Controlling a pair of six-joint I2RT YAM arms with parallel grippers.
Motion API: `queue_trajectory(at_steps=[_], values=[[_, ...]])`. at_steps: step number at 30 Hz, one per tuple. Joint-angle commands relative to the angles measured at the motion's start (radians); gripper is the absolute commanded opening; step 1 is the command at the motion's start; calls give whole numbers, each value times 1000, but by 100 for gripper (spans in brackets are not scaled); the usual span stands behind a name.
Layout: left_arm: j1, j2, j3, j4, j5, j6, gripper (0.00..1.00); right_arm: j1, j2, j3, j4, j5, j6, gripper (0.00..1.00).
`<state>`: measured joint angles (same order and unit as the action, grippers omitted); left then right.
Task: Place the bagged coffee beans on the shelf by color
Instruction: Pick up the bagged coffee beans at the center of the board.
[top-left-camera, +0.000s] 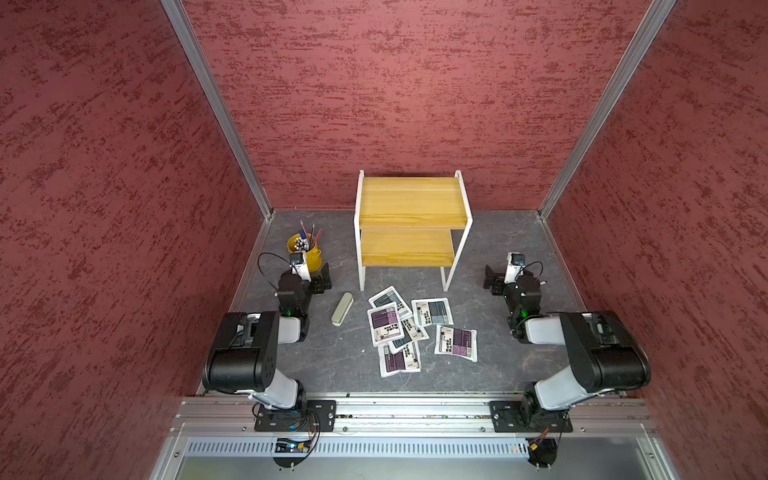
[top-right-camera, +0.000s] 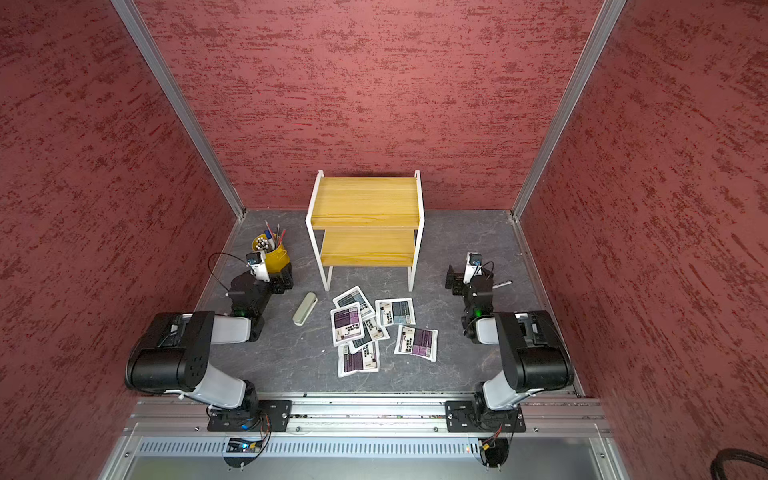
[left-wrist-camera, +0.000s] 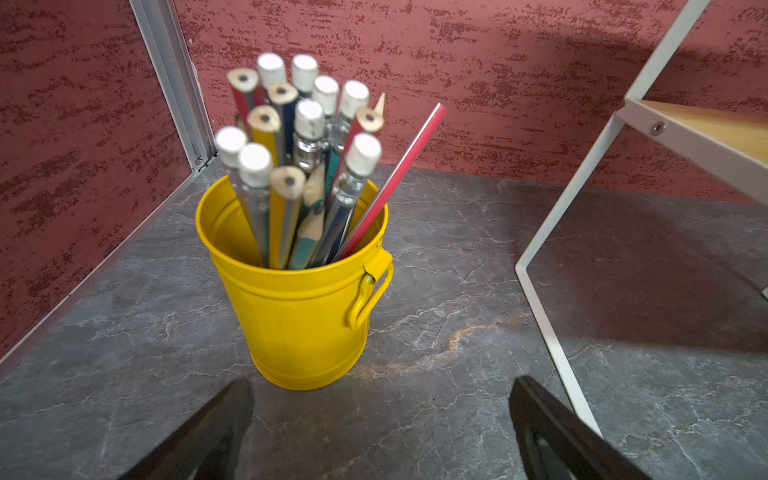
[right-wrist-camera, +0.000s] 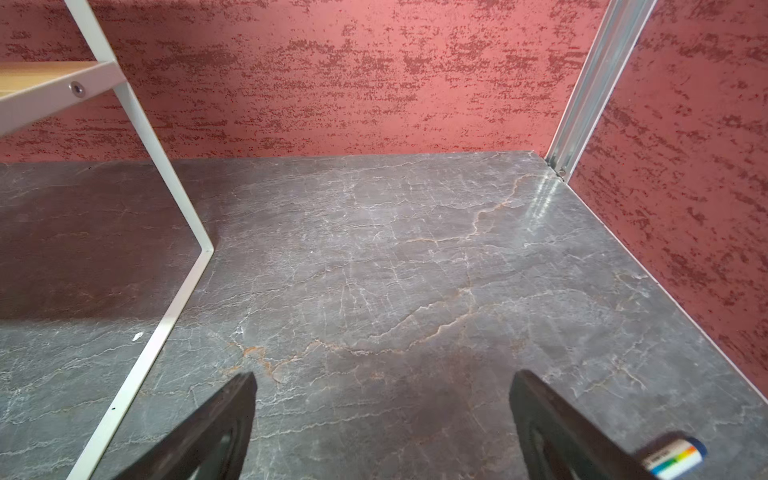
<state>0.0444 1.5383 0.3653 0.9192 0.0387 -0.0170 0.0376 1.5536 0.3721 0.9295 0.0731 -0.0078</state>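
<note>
Near the left edge of the tabletop (top-left-camera: 478, 374), the left gripper (top-left-camera: 322, 281) hangs low with its jaws spread wide and nothing between them. It faces the yellow pen bucket (top-left-camera: 309, 253) that stands toward the far left corner. Its arm is folded, elbow raised over the front edge and forearm stretched toward the far edge. Just to the right lies the grey-green case (top-left-camera: 342, 308), apart from the rest. The bagged coffee beans (top-left-camera: 399, 328) lie on the middle of the tabletop in front of the shelf (top-left-camera: 411, 199), most of them overlapping in a loose heap, purple and grey-blue labels mixed. One purple pouch (top-left-camera: 456, 343) lies alone on the heap's right side. Both yellow boards of the shelf, at the middle of the far edge, are bare, so the sorting looks not yet begun. The next move probably calls for choosing a board for each colour, then swinging one arm in over a pouch, most easily the lone purple one, and pinching it by an edge. Near the right edge, the right gripper (top-left-camera: 492, 282) mirrors the left: low, wide open and empty, on an arm folded the same way
</note>
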Motion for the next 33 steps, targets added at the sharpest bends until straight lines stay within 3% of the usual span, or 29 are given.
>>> queue_trajectory(at_steps=[1,22,27,30,33], values=[[-2,-3,4,0,-12,15,100,-7,-4,4,8,18,4,98],[-6,-44,1,-23,-42,7,100,-7,-47,-9,1,48,15,98],[13,-344,54,-382,-155,-106,100,-6,-323,0,-255,136,77,98],[27,-509,168,-778,-205,-274,100,-7,-519,100,-655,239,250,98],[18,-603,277,-1074,-102,-365,100,-7,-632,225,-1012,142,348,99]])
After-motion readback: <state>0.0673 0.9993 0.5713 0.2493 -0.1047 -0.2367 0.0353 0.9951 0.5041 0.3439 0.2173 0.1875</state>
